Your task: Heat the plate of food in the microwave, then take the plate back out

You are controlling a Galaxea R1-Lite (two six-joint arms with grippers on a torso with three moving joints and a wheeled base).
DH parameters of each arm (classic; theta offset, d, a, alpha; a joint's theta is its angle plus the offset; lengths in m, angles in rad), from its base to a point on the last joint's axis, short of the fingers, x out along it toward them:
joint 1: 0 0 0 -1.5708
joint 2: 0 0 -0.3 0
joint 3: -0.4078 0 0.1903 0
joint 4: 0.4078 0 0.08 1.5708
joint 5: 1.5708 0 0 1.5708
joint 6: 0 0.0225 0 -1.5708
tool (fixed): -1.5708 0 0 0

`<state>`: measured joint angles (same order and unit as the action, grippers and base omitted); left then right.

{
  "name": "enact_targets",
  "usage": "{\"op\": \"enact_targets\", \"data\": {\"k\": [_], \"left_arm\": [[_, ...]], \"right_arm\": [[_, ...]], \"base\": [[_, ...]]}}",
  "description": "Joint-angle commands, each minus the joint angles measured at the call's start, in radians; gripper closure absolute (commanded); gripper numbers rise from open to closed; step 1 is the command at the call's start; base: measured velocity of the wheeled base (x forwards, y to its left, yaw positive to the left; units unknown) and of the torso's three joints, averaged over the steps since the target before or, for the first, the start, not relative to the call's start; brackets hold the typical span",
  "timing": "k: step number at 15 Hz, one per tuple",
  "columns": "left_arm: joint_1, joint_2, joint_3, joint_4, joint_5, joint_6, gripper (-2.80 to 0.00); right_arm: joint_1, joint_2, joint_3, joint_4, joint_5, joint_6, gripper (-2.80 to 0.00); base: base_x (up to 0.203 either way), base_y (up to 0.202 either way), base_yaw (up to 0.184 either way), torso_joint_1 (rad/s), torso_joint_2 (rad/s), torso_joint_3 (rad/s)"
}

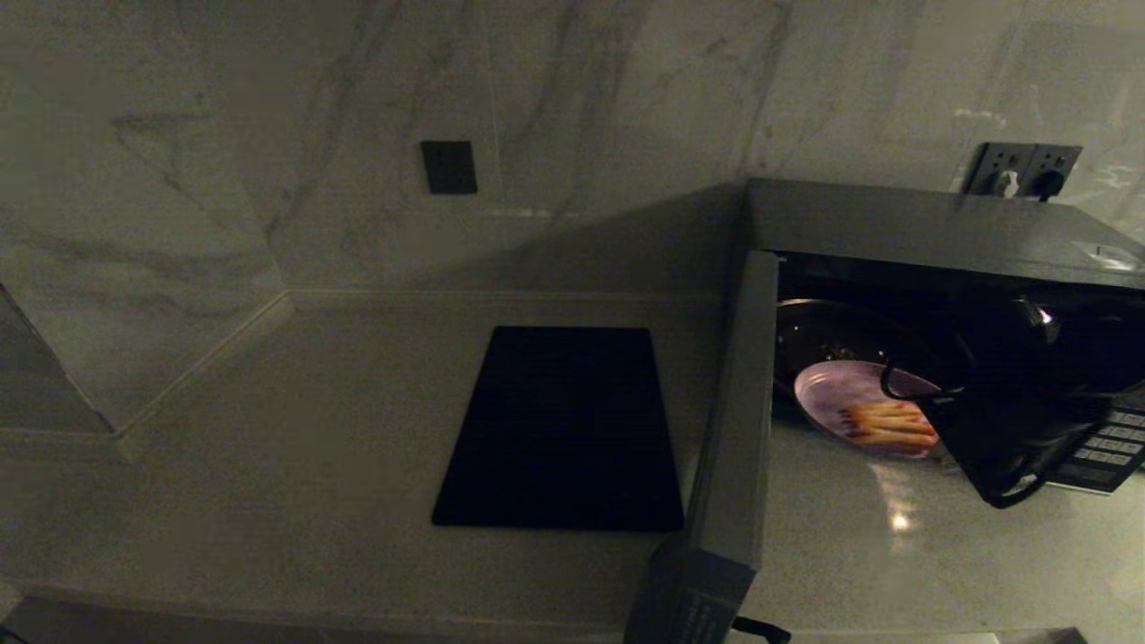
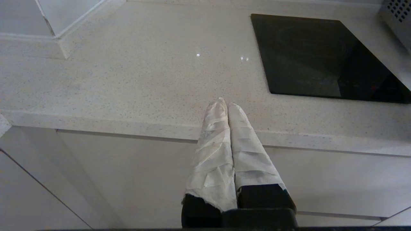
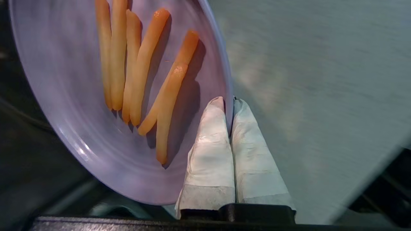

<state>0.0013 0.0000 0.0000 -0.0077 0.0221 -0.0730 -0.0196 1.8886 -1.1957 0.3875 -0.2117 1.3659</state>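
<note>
From the head view, the microwave (image 1: 939, 228) sits at about 2 o'clock on the pale tabletop (image 1: 295, 420); its door (image 1: 729, 420) hangs wide open and sticks out toward 6 o'clock. The plate of food (image 1: 845, 402) is right at the mouth of the microwave, half over the dark round dish (image 1: 818, 331) inside and half over the tabletop; the orange sticks lie on the side of the plate nearest 4 o'clock. The right arm (image 1: 1020, 402) is big and black and reaches in from 3 o'clock; it covers the edge of the plate, so the right gripper's fingers cannot be seen here. A flat black slab (image 1: 559, 429) lies in the middle of the tabletop, at 9 o'clock from the door; a dark wall socket (image 1: 449, 167) sits on the marble wall at 12 o'clock.

From the left wrist view, the left gripper (image 2: 223, 104) hangs over the front edge of the tabletop (image 2: 128, 80) and holds nothing; its two white-wrapped fingers (image 2: 213, 150) are pressed together. The black slab (image 2: 318, 57) is near but not touching it.

From the right wrist view, the right gripper (image 3: 228, 102) is squeezed tight on the rim of the plate of food (image 3: 70, 106); one white finger (image 3: 210, 144) lies on top of the plate and the other is under the rim, so the rim is pinched between them. The orange sticks (image 3: 141, 73) lie side by side on the lilac plate; grey tabletop (image 3: 321, 80) shows beside the plate.
</note>
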Motion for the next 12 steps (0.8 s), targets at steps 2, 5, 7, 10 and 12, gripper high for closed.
{"op": "enact_targets", "data": {"k": [2, 5, 7, 10, 12], "left_arm": [[0.0, 0.001, 0.0, 0.0, 0.001, -0.001, 0.0], [0.0, 0.0, 0.0, 0.0, 0.001, -0.001, 0.0], [0.0, 0.002, 0.0, 0.0, 0.001, -0.001, 0.0], [0.0, 0.0, 0.0, 0.0, 0.001, -0.001, 0.0], [0.0, 0.001, 0.0, 0.0, 0.001, -0.001, 0.0]], "right_arm": [[0.001, -0.145, 0.148, -0.048, -0.001, -0.014, 0.0], [0.0, -0.254, 0.246, -0.056, -0.005, -0.022, 0.0], [-0.005, -0.317, 0.294, -0.052, -0.01, -0.026, 0.0], [-0.013, -0.374, 0.351, -0.035, -0.036, -0.024, 0.0], [-0.024, -0.401, 0.398, -0.035, -0.057, -0.018, 0.0]], "base": [[0.0, 0.0, 0.0, 0.0, 0.0, 0.0], [0.0, 0.0, 0.0, 0.0, 0.0, 0.0], [0.0, 0.0, 0.0, 0.0, 0.0, 0.0], [0.0, 0.0, 0.0, 0.0, 0.0, 0.0], [0.0, 0.0, 0.0, 0.0, 0.0, 0.0]]}}
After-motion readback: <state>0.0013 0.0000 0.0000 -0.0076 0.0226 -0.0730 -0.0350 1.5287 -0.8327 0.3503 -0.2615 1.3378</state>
